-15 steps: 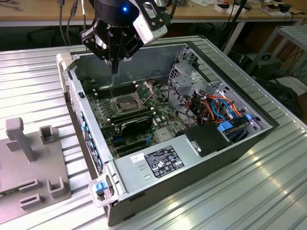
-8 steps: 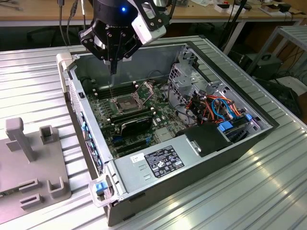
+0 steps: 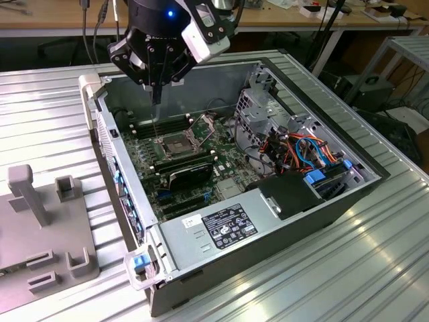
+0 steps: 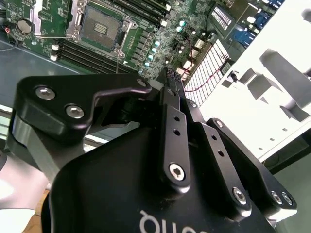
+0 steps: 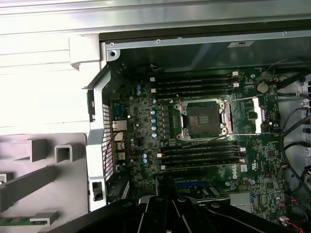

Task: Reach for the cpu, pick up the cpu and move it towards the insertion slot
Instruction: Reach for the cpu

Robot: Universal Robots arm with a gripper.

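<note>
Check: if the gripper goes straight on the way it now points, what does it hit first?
Likely the motherboard near the insertion slot; the gripper hangs above it with nothing between. Depth unclear: could be the memory slots alongside.

The small square insertion slot [image 3: 172,145], a silver metal frame around a dark centre, lies flat on the green circuit board [image 3: 221,168] inside the open case, towards the far side and the exterior view's left. In the first wrist view the slot [image 5: 203,119] sits between two banks of long black memory slots [image 5: 199,155], its dark centre uncovered. Its hinged metal retention plate [image 5: 249,115] is swung open beside the frame and stands tilted up in the exterior view.
</note>
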